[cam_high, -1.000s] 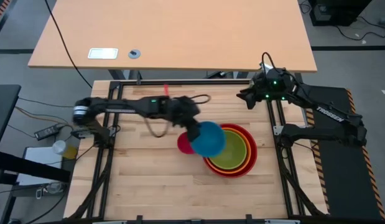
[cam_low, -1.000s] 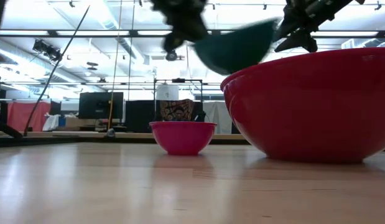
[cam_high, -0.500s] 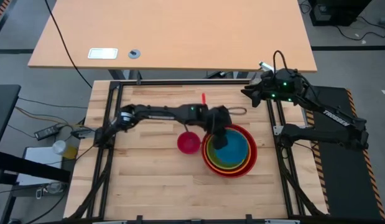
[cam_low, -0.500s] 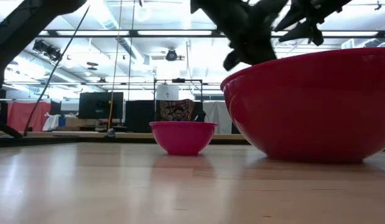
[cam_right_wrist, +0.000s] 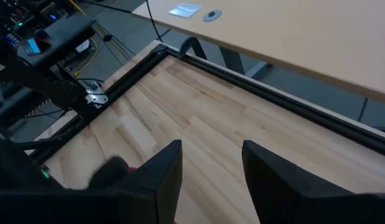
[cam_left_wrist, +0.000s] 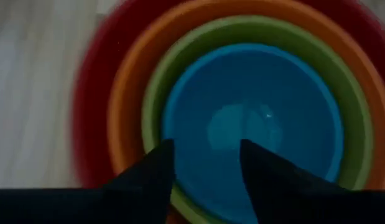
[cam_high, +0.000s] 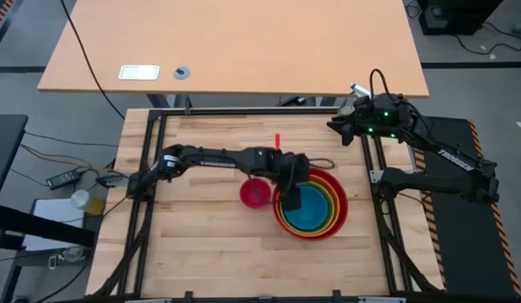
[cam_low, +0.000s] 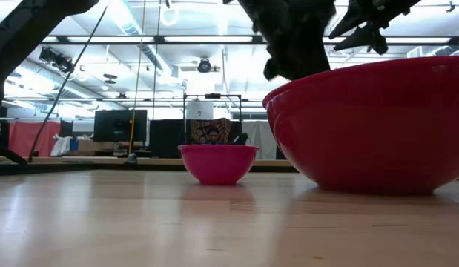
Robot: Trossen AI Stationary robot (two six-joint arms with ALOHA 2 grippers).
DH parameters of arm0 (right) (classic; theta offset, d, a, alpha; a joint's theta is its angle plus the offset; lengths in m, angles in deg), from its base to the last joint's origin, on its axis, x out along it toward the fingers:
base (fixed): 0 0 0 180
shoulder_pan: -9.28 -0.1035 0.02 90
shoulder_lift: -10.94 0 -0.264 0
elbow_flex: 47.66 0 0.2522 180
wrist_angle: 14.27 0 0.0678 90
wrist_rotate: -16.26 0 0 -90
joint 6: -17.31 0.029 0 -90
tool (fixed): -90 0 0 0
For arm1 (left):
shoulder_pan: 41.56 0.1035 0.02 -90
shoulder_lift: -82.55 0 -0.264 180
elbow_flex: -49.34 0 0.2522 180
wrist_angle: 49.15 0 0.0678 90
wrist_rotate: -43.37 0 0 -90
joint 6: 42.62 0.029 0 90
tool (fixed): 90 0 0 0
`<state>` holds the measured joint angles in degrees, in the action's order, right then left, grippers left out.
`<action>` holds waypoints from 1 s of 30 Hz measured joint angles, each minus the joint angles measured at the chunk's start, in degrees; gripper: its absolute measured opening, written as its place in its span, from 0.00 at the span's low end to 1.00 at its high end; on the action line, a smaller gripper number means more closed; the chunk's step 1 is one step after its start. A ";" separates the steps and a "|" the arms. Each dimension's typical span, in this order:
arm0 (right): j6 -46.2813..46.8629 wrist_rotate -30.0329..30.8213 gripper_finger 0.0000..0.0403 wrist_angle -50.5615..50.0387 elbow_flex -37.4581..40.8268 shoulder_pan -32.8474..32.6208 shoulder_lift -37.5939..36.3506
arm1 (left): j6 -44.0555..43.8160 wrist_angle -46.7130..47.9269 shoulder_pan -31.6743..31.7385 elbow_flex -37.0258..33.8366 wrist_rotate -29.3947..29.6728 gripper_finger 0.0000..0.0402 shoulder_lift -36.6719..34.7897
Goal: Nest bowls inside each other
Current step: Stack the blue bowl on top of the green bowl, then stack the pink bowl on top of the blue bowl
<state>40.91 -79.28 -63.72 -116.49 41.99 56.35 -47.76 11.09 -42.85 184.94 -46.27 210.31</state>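
Observation:
The bowls make a stack right of the table's middle: a red bowl [cam_high: 345, 210] holds an orange one [cam_left_wrist: 127, 87], a lime green one [cam_left_wrist: 156, 81] and, innermost, a blue one [cam_high: 317, 210]. A small pink bowl [cam_high: 254, 193] stands on its base on the wood just left of the stack. My left gripper [cam_high: 290, 200] hangs open over the stack's left side. In the wrist view it [cam_left_wrist: 204, 149] stands over the blue bowl's [cam_left_wrist: 254, 112] rim and inside, and no touch shows. My right gripper [cam_right_wrist: 211, 155] waits open, high at the far right corner.
A black frame [cam_high: 243, 112] runs around the wooden table top. A red mark [cam_high: 277, 138] lies near the far edge. Bare wood stretches left and in front of the bowls. In the low view the red bowl [cam_low: 377, 126] and the pink bowl [cam_low: 218, 162] stand side by side.
My left gripper has carried the blue bowl toward the table's right edge and down, rolling its wrist as it went. The blue bowl, then tilted in the air left of the stack, now sits level inside the green bowl.

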 joint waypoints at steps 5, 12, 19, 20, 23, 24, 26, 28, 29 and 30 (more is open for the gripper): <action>-0.10 -0.01 0.43 -0.94 0.00 -0.01 -0.01 | 3.40 12.81 1.48 1.26 0.73 0.53 -2.98; 0.18 -0.80 0.43 -2.44 0.00 -0.13 -0.09 | 10.00 13.79 4.93 -12.89 0.47 0.48 -9.72; 0.20 -0.89 0.43 -3.42 0.00 -0.83 -0.06 | 4.77 0.37 8.74 -34.19 -2.29 0.43 -20.67; 0.01 -0.37 0.43 -3.36 0.00 -1.00 -0.04 | 3.95 -1.42 9.10 -36.83 -2.64 0.43 -21.82; -0.60 0.81 0.43 -2.57 0.00 -1.09 0.13 | -0.46 -5.47 10.33 -43.30 -5.13 0.43 -23.88; -0.61 1.12 0.43 -2.49 0.00 -1.09 0.30 | -2.23 -6.13 10.66 -44.96 -5.82 0.43 -24.14; -0.63 1.30 0.43 -2.45 0.00 -1.09 0.59 | -5.06 -7.38 11.14 -47.70 -7.12 0.43 -24.26; -0.66 1.30 0.43 -2.24 0.00 -1.09 1.06 | -7.24 -8.64 11.33 -49.86 -7.82 0.43 -24.26; -0.63 1.22 0.43 -2.28 0.00 -1.09 1.36 | -7.57 -8.90 11.33 -50.67 -8.01 0.43 -24.26; -0.65 1.06 0.43 -2.18 0.00 -1.09 1.63 | -8.13 -9.68 11.20 -51.48 -8.18 0.43 -24.26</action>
<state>40.26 -78.23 -65.90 -116.49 40.90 57.98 -55.88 1.41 -31.65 133.46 -54.45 186.05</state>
